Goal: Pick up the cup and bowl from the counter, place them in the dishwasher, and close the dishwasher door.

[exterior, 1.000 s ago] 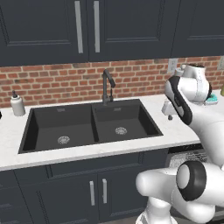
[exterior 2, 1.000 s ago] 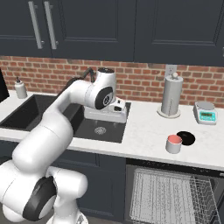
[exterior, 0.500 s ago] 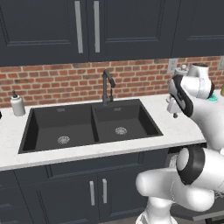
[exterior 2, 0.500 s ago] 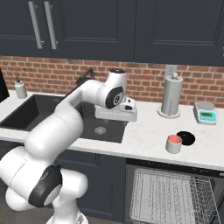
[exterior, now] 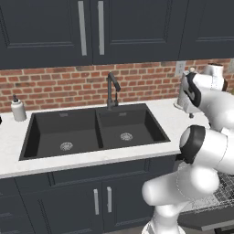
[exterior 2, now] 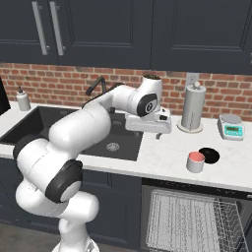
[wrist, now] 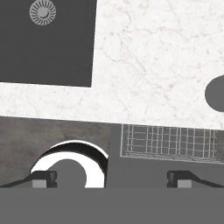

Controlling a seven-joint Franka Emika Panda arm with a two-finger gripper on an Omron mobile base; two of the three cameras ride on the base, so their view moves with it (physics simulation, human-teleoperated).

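Two items to load: cup [exterior 2: 195, 161] and bowl [exterior 2: 208, 155], both on the surface [exterior 2: 167, 152], neither picked yet.
cup: white outside, red-coral inside, upright, near the front edge right of the sink [exterior 2: 115, 140], above the open dishwasher; placed so the carry down to the rack is short.
bowl: black, shallow, just beside the cup on its far right, looks touching or nearly so; tight pairing could crowd a grasp on either one.
fingers: gripper [exterior 2: 158, 134] spread fully wide, holding nothing; hand view shows both tips [wrist: 43, 178] far apart with only surface and rack below. Wide spread suits a coming approach to the cup rim, my guess.
gripper position: hovers over the surface between sink and paper towel holder [exterior 2: 192, 107], left of the cup, well apart from it, pointing down.
dishwasher: rack [exterior 2: 189, 221] exposed below the surface edge, door [exterior: 210, 218] down flat so items can drop in; closing comes last.
hand view: looks straight down, sink corner with drain [wrist: 42, 12] top left, dark rounded shape [wrist: 215, 93] at the right edge, can't tell what it is.
bystanders: scale [exterior 2: 231, 126] at the back right, soap bottle [exterior: 18, 109] far left, faucet [exterior: 112, 89] behind the sink; none in the way.
stage: early, reach toward the cup, nothing loaded.
risk: closing on the cup may nudge the bowl.
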